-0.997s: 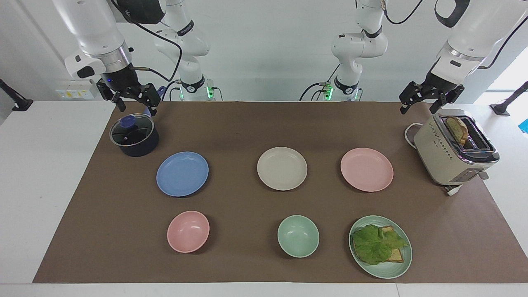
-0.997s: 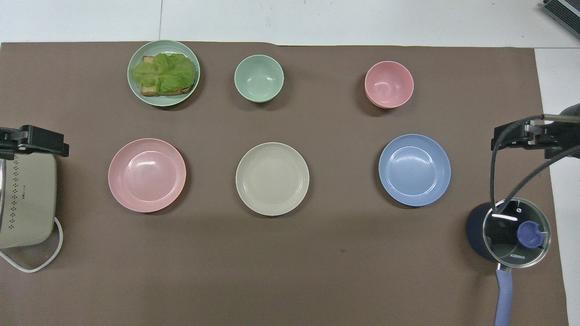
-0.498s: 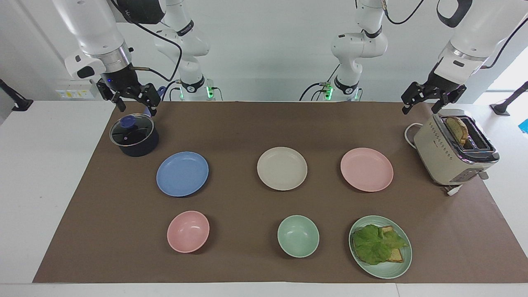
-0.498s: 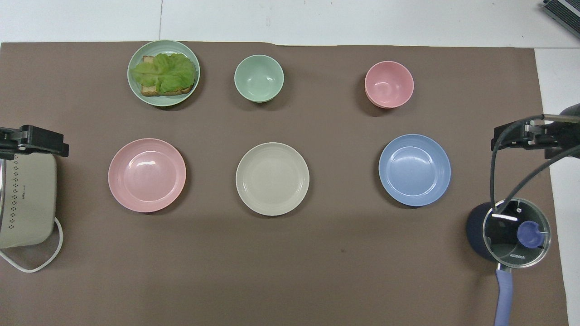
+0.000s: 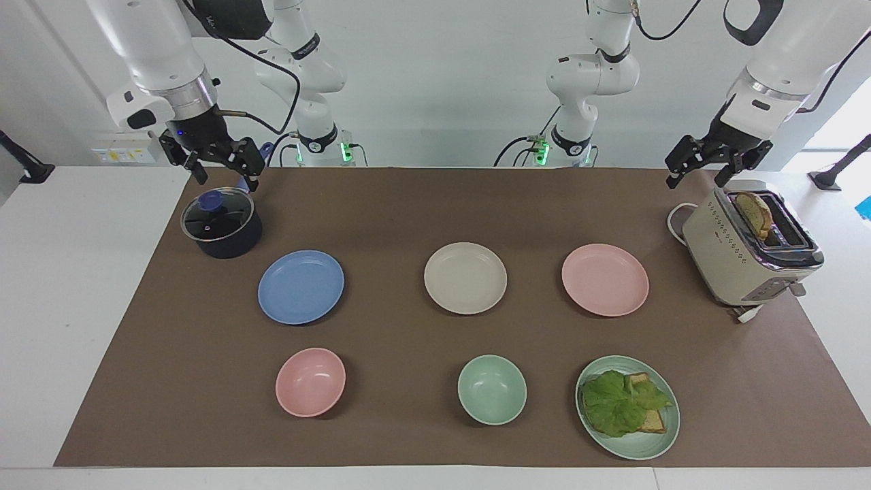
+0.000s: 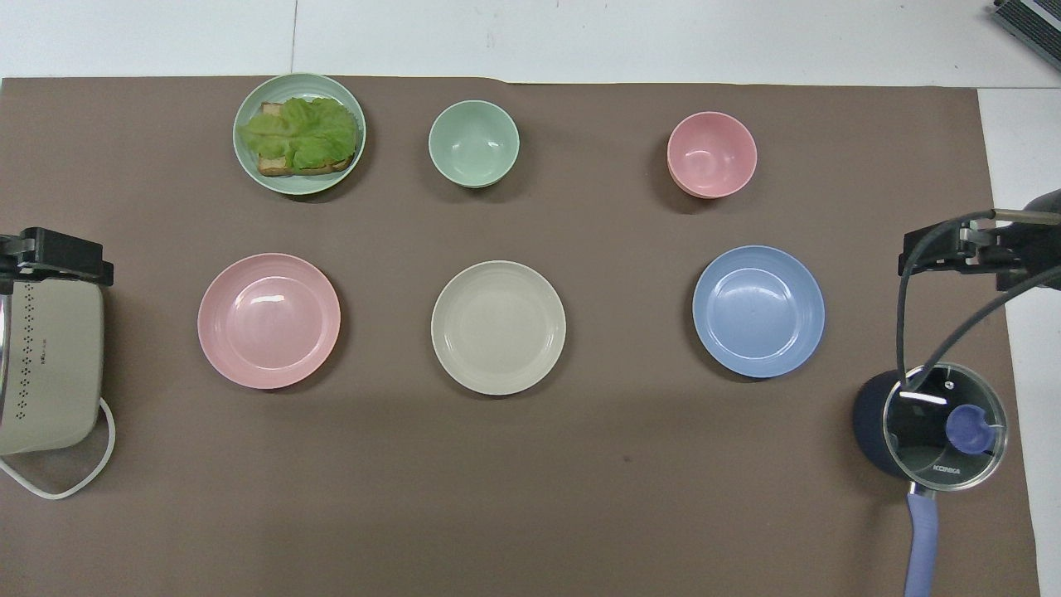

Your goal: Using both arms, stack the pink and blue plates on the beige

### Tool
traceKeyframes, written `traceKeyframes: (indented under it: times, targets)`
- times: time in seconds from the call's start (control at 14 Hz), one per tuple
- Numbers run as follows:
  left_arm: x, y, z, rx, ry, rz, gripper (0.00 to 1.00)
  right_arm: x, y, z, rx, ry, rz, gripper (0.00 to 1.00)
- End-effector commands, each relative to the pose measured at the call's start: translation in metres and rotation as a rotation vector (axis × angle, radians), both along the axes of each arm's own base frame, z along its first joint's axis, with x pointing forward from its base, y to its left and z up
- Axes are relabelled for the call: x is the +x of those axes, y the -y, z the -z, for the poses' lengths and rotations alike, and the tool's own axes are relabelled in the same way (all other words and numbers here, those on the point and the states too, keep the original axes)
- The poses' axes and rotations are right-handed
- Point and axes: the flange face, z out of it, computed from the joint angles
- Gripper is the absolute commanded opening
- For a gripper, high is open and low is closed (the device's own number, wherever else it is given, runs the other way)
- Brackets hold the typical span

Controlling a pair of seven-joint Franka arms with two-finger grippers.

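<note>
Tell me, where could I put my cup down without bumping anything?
The biggest bare patch of brown mat lies nearer the robots than the pink plate, beige plate and blue plate, between the toaster and the pot. Among the plates and bowls the gaps are narrower.

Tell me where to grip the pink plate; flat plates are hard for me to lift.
Take the pink plate by its raised rim, one finger over the lip and one under it. Probably come from the toaster end with the open left gripper: the plate lies flat on the mat, so only the rim offers purchase.
</note>
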Motion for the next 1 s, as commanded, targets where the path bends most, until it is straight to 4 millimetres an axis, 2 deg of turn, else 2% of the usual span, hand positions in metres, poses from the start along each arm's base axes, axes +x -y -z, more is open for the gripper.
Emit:
traceKeyframes:
  times: [0.0, 0.21, 0.93]
  targets:
    - [-0.005, -0.014, -0.005, 0.004, 0.006, -0.031, 1.0, -0.003, 0.002, -0.002, 0.003, 0.01, -0.002, 1.0]
    - [-0.003, -0.029, -0.005, 0.003, 0.015, -0.058, 1.0, -0.002, 0.002, -0.002, 0.003, 0.01, -0.002, 1.0]
    - [-0.005, -0.03, -0.004, 0.004, 0.003, -0.064, 1.0, -0.002, 0.002, -0.002, 0.002, 0.01, 0.009, 1.0]
